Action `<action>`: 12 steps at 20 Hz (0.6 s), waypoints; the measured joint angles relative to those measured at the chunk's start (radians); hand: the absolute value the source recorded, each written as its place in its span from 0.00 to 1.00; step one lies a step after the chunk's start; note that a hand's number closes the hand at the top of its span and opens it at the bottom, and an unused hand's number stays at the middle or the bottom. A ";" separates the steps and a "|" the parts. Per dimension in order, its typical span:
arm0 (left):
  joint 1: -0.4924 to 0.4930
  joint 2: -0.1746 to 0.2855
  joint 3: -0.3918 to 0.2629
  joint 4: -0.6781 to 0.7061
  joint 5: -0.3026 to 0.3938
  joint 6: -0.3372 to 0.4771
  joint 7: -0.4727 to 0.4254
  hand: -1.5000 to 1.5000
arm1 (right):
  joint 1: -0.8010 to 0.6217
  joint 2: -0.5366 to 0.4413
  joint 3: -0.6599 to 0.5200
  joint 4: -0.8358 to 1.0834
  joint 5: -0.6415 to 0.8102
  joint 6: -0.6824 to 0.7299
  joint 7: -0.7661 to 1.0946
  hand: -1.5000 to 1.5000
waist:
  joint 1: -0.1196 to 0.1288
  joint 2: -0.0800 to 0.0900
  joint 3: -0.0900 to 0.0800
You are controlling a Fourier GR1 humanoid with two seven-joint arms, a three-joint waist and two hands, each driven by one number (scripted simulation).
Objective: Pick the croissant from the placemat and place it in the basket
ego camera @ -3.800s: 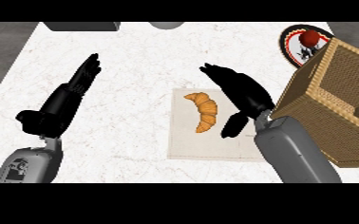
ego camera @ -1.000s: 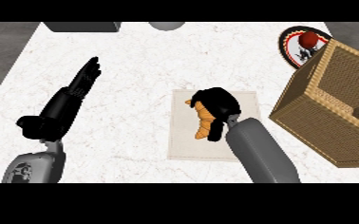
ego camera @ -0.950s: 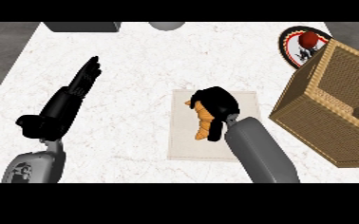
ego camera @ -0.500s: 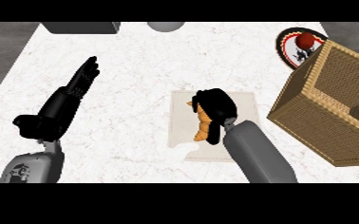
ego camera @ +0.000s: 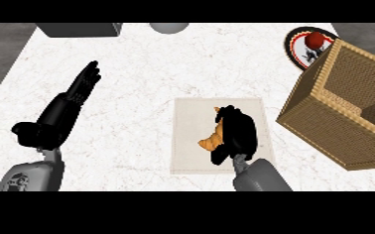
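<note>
The white marbled counter (ego camera: 147,69) fills the view. The biggest thing on it is a woven basket (ego camera: 322,129), just to the right of the right hand (ego camera: 236,131) and apart from it, its open top facing the upper right. A pale placemat (ego camera: 192,119) lies under the right hand and runs out past it to the left and above.

The left hand (ego camera: 70,106) shows well to the left of the right hand, off the mat. Its fingers are straight and pressed together, pointing up and a little to the right, and it holds nothing.

The right hand comes in from the lower edge over the right half of the mat. Its fingers are curled down around the croissant (ego camera: 210,142), which sticks out at the hand's lower left side, orange against the mat. Most of the pastry is hidden by the hand. Whether it rests on the mat or is raised off it, I cannot tell.

Up and to the right of the right hand, behind the basket, is a round plate (ego camera: 293,47) with a dark rim and a red thing (ego camera: 316,40) on it. A dark box (ego camera: 79,29) sits at the far edge above the left hand, and a small grey round thing (ego camera: 169,27) lies at the far edge between the two hands.
</note>
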 measured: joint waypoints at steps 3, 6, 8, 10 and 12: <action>-0.007 -0.001 -0.001 0.000 0.006 -0.005 0.008 0.50 | 0.072 0.004 0.118 -0.127 -0.008 -0.081 0.144 1.00 | 0.008 0.007 0.003; -0.004 0.004 0.003 0.004 0.010 -0.013 -0.003 0.50 | 0.112 0.006 0.197 -0.248 -0.015 -0.165 0.221 1.00 | 0.012 0.011 0.004; -0.007 0.001 0.004 0.000 0.012 -0.011 0.005 0.50 | 0.123 0.006 0.231 -0.332 0.005 -0.221 0.245 1.00 | 0.011 0.011 0.005; -0.012 -0.002 0.001 0.002 0.007 -0.006 0.010 0.50 | 0.111 0.006 0.262 -0.412 0.039 -0.278 0.267 1.00 | 0.010 0.010 0.005; -0.014 0.001 0.004 -0.002 0.011 -0.009 0.017 0.50 | 0.112 0.006 0.289 -0.499 0.092 -0.309 0.287 1.00 | 0.008 0.009 0.005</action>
